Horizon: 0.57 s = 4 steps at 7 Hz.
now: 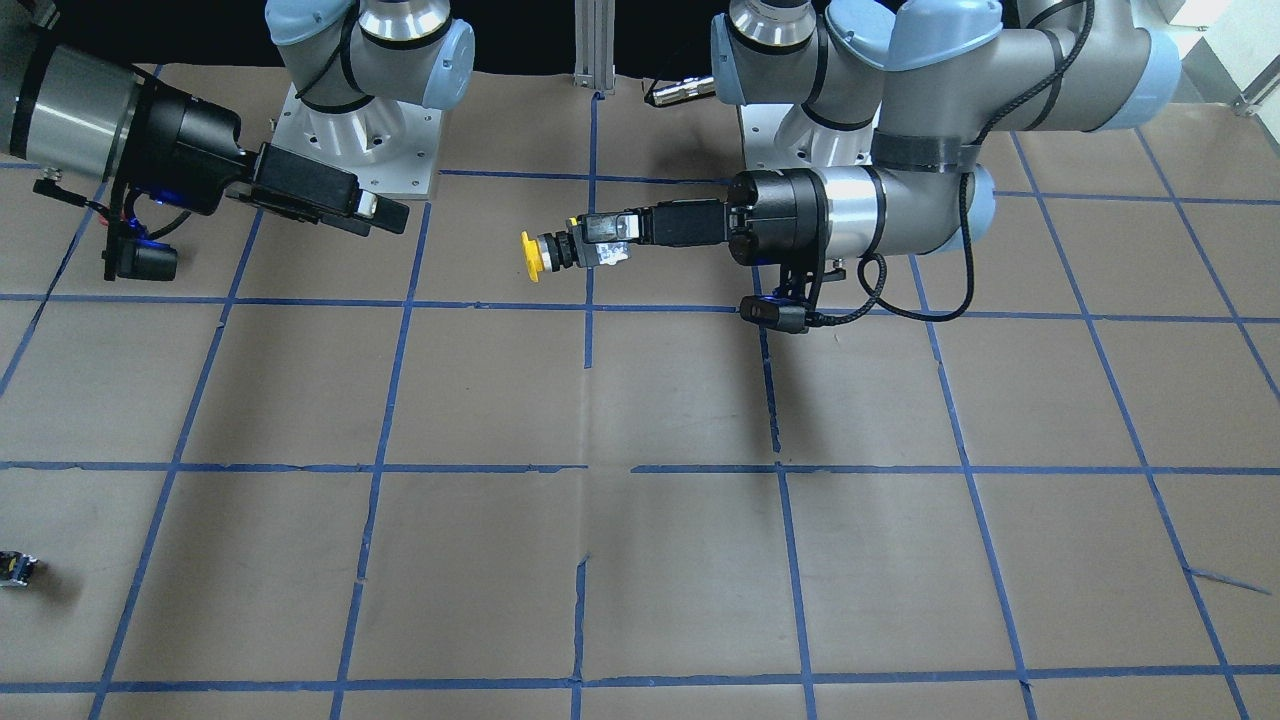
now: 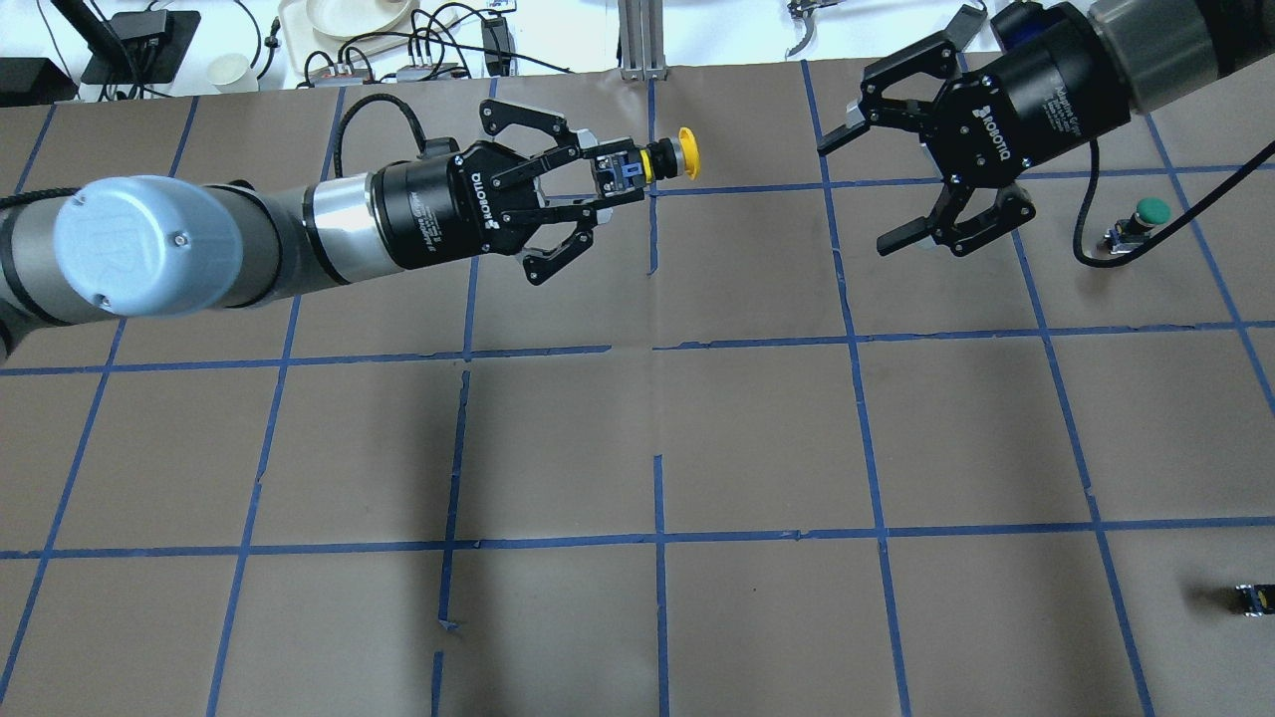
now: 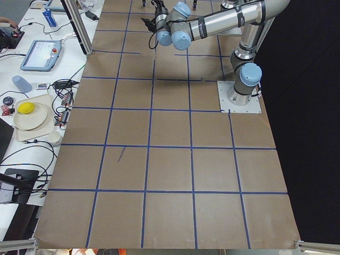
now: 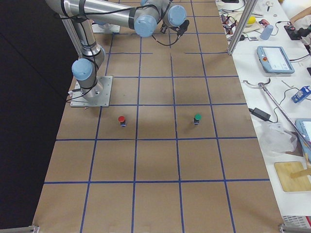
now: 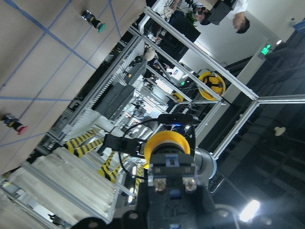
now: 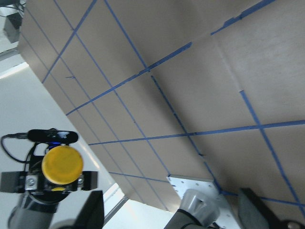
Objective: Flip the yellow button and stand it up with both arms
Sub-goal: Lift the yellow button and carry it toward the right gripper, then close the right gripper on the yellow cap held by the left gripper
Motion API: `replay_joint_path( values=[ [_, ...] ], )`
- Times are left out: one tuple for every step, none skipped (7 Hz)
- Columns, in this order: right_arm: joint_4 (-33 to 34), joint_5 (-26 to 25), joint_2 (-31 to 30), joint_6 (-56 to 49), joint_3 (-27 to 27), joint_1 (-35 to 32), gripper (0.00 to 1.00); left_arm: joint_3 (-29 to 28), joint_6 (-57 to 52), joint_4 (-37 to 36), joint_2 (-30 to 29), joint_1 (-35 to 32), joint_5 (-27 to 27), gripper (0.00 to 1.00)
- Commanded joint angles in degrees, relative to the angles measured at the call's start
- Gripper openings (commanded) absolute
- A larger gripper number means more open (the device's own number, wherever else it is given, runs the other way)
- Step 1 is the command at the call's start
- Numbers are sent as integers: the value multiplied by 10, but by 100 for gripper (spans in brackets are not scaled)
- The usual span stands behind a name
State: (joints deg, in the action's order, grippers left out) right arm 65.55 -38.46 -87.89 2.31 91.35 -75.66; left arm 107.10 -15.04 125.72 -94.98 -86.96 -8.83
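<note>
We hold the yellow button [image 1: 555, 252] in the air, probably for a hand-over.
From the front, our left tool [image 1: 603, 240] pinches its body above the surface [image 1: 700, 400]. From overhead, its long axis lies level, cap [image 2: 687, 152] toward the spread right tool [image 2: 862, 189], well apart.

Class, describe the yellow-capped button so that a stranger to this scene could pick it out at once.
Follow the silver-grey left robot arm out over the brown paper-covered table to its black claw. The claw is shut on a small push-button with a round yellow cap, held sideways in the air. The green-capped button and red-capped button stand on the table.
</note>
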Motion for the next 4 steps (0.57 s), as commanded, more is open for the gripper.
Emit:
replay_joint_path(
  values=[
    [-51, 69, 4, -9, -5, -4, 100, 28, 6, 6, -1, -14, -43, 1],
    [-46, 70, 2, -6, -4, -11, 100, 34, 38, 6, 2, -18, -57, 1],
    [24, 70, 9, 5, -1, -24, 99, 35, 46, 4, 3, -27, -77, 1],
    [56, 73, 34, 14, -2, -39, 97, 34, 48, 3, 3, -49, -106, 2]
  ],
)
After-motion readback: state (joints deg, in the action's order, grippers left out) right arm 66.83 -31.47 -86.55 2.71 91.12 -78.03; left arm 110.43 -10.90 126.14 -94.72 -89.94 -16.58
